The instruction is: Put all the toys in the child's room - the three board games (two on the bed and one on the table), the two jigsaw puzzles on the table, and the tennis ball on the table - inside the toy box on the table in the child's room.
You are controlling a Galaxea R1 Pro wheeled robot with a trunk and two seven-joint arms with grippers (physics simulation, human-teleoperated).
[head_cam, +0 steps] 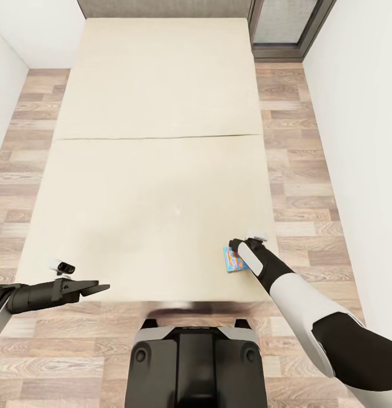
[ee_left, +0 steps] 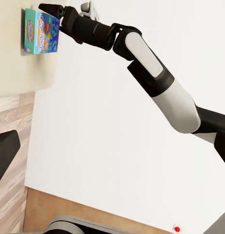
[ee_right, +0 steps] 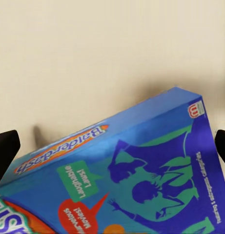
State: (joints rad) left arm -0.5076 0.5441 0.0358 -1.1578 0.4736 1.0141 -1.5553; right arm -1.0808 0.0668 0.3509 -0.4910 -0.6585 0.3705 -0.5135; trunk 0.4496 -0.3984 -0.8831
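Beige bed [head_cam: 150,170] is mostly bare, blue board game [head_cam: 234,260] near its lower-right edge; our right gripper [head_cam: 237,247] straddles it spread, left gripper [head_cam: 99,288] looks spread open lower left.

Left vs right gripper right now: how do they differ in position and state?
The right gripper is over the bed at the blue board game, jaws spread either side of it in the right wrist view; the left gripper hangs at the bed's near edge with nothing close, jaws also spread wide. Both have black fingers.
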